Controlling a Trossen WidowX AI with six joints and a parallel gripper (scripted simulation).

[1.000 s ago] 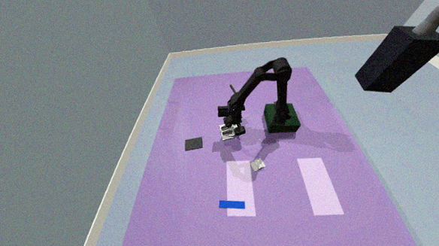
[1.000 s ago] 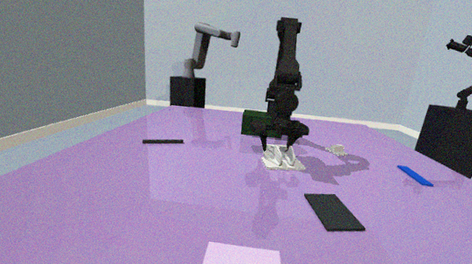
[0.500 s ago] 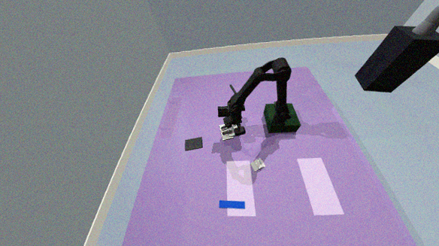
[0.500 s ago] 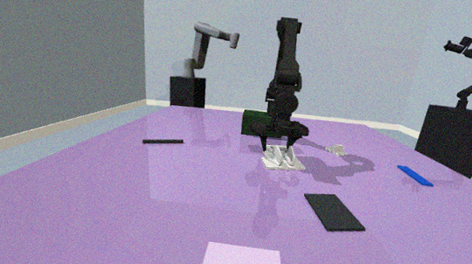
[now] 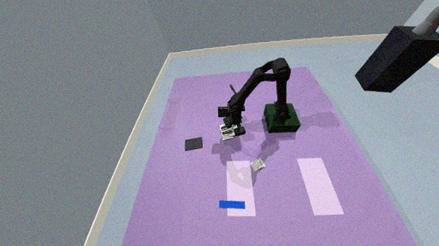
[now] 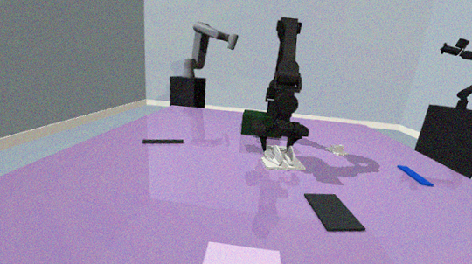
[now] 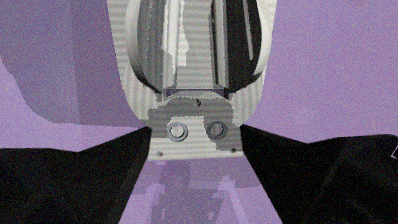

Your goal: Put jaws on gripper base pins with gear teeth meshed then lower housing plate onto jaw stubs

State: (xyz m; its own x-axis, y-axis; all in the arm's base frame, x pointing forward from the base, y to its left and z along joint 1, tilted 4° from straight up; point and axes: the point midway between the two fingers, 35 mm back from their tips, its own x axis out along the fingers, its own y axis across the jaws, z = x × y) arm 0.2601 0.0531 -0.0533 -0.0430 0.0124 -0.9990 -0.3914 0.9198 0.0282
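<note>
Only my wrist view shows two round fittings [image 7: 177, 131]; my gripper [image 5: 233, 127] [image 6: 277, 149] [image 7: 195, 128] clasps the white base [image 5: 227, 137] [image 6: 287, 166] [image 7: 192, 148], its long axis twelve-to-six, narrow end toward six.

Top view: slab [image 5: 193, 144] [image 6: 335, 213] left of gripper base [image 5: 227, 137] [image 6: 296, 166] [image 7: 196, 146], bar [image 5: 232, 204] [image 6: 415, 175] before both.

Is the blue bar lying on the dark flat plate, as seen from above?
No, the blue bar lies well apart from the dark flat plate.
</note>
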